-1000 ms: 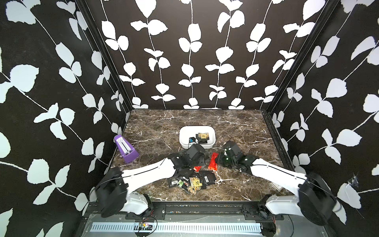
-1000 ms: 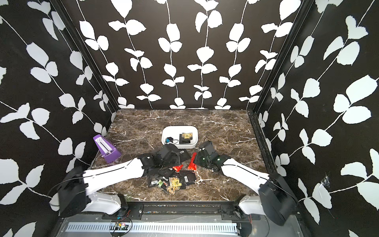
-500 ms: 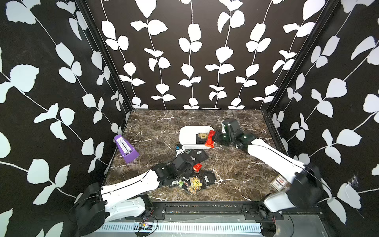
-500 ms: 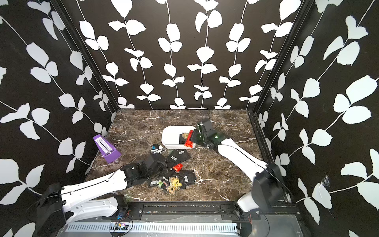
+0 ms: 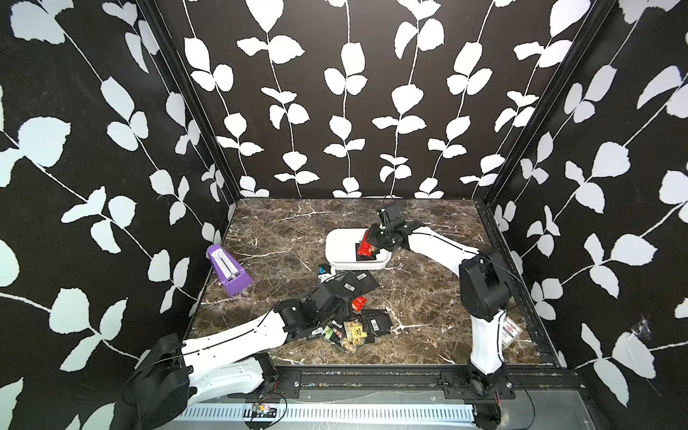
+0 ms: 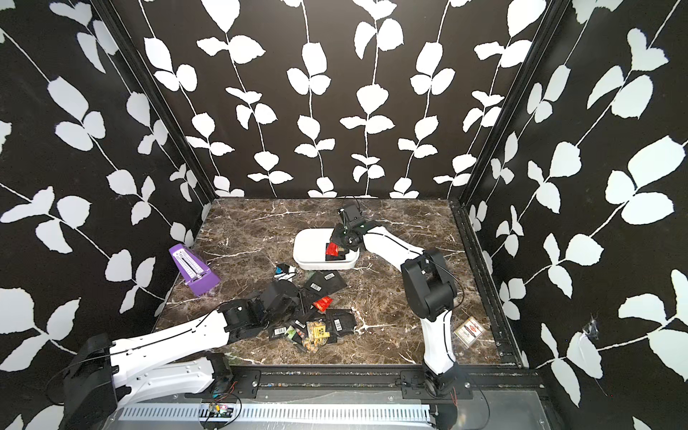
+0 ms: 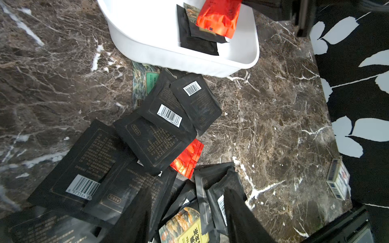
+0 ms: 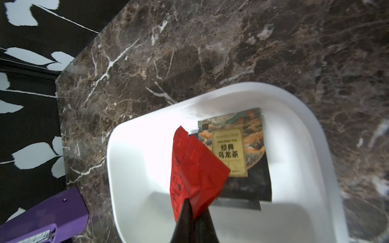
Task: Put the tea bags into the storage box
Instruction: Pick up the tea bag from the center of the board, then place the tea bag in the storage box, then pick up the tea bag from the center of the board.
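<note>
The storage box [image 5: 337, 245] [image 6: 309, 244] is a white tub at mid-table holding black and printed tea bags [image 8: 231, 147] [image 7: 197, 40]. My right gripper [image 8: 194, 210] hangs over the box, shut on a red tea bag [image 8: 193, 168] [image 5: 365, 244] [image 6: 331, 248] that dangles above those inside. More tea bags [image 5: 357, 327] [image 6: 316, 327] [image 7: 160, 134], mostly black, lie heaped in front of the box. My left gripper [image 7: 187, 210] [image 5: 337, 311] hovers low over this heap, open, its fingers [image 7: 136, 210] spread with nothing held.
A purple metronome [image 5: 229, 270] [image 6: 191, 270] [image 8: 42, 221] stands by the left wall. A small printed card box [image 6: 470, 331] [image 7: 336, 181] lies near the front right, beside the right arm's base. Patterned walls close in the marble table on three sides.
The right arm carried the red tea bag from the heap to above the box. The left gripper drew back toward the front of the heap and opened.
</note>
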Available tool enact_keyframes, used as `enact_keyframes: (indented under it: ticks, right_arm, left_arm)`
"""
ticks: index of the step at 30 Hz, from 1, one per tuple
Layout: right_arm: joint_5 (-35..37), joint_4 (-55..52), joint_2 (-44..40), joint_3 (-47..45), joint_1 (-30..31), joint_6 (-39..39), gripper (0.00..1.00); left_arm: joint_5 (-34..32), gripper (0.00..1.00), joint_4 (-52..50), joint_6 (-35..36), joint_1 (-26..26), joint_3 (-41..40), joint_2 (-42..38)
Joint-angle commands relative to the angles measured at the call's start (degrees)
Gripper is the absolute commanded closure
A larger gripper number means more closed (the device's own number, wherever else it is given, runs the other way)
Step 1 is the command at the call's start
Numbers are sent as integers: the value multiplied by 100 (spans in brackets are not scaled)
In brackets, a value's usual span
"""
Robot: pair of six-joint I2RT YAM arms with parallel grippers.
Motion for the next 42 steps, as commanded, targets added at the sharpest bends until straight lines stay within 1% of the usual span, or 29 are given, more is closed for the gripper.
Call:
enact_keyframes:
  ticks: [1,5,6,7,10,11,12,15,18,24,27,32,35,37,39,42]
  right_arm:
    - [159,151,71,352,-95,18,100]
    - [197,82,109,361,-166,-44,100]
    - [202,48,109,352,-183,-74,94]
    - [204,-14,100,347,-192,-120,84]
    - [221,-131,-6,294,-201,-241,63]
    - [230,-181,-67,270,-210,-277,59]
    - [234,-224,-129,250,-215,-318,57]
    - [273,-375,-480,132,-228,-506,57]
    - [311,-505,-1058,-193,-228,-720,57]
    - [387,-566,-2748,-1550,-215,-857,55]
    - [321,-638,-3531,-2394,-218,-803,55]
    - [164,-549,-5012,-3878,-194,-421,55]
    - [52,-482,-5824,-4705,-81,-18,55]
    - [95,-485,-6256,-5190,92,200,54]
    - [145,-446,-6565,-5615,313,454,54]
    - [197,-276,-6663,-6022,655,771,54]
  left_arm:
    - [101,47,127,-54,12,-63,-61]
    - [305,47,195,-48,12,-17,48]
    - [350,47,213,-38,12,5,75]
    - [396,47,209,-36,12,29,105]
    - [520,47,240,-35,12,64,174]
    - [554,47,248,-30,12,77,178]
    - [572,47,246,-26,9,96,179]
    - [616,49,235,-16,4,149,166]
    - [673,55,243,0,-22,199,185]
    - [661,64,270,2,-253,344,376]
    - [620,69,326,-32,-410,431,502]
    - [663,77,636,-128,-598,475,816]
    - [782,85,838,-214,-658,491,1081]
    - [783,91,765,-278,-698,565,1249]
    - [778,94,600,-367,-728,619,1395]
    - [852,95,623,-433,-776,605,1560]
